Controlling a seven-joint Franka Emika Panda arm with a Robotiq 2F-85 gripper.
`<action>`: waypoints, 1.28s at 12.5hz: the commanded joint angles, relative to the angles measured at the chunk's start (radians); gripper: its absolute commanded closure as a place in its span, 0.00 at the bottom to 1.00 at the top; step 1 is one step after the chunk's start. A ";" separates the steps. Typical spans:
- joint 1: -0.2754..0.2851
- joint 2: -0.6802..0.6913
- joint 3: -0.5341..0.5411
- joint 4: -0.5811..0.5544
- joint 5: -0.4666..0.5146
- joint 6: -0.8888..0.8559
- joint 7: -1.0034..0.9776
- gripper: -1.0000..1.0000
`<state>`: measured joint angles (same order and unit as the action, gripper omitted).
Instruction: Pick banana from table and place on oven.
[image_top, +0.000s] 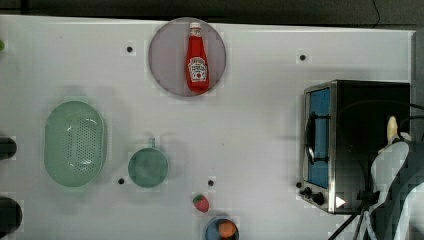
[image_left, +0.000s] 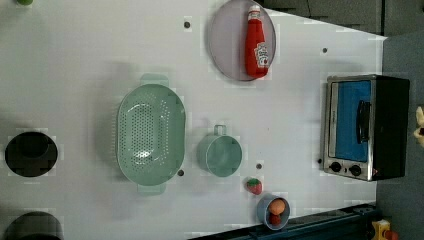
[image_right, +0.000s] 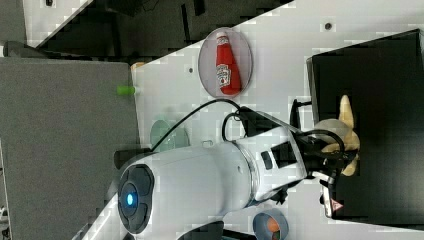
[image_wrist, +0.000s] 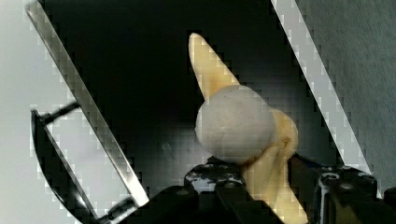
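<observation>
The pale yellow banana (image_top: 392, 127) is held above the black top of the silver oven (image_top: 360, 110), which stands on the white table (image_top: 250, 125) at the top view's right. In the right view the banana (image_right: 346, 125) hangs above the oven's top (image_right: 380, 75) with my gripper (image_right: 340, 155) around one end of it. In the wrist view the banana (image_wrist: 210, 74) with its rounded white part sits between the jaws of my gripper (image_wrist: 275, 186). A dark gap shows beside it, but the gripper still holds it. The arm hides part of the banana in the top view.
A ketchup bottle (image_top: 197, 57) lies on a grey plate (image_top: 165, 60) at the back. A green colander (image_top: 74, 143), a green cup (image_top: 148, 167), a strawberry (image_top: 201, 203) and a blue bowl (image_top: 212, 231) holding an orange ball (image_top: 227, 229) stand left of the oven.
</observation>
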<state>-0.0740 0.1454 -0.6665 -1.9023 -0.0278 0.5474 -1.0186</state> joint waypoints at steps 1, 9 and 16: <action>0.015 0.007 -0.001 0.011 0.020 -0.001 -0.059 0.28; 0.071 -0.115 0.066 0.140 -0.003 -0.254 0.040 0.00; 0.106 -0.310 0.406 0.160 -0.023 -0.494 0.774 0.00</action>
<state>0.0069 -0.2042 -0.2952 -1.7275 -0.0513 0.0630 -0.4592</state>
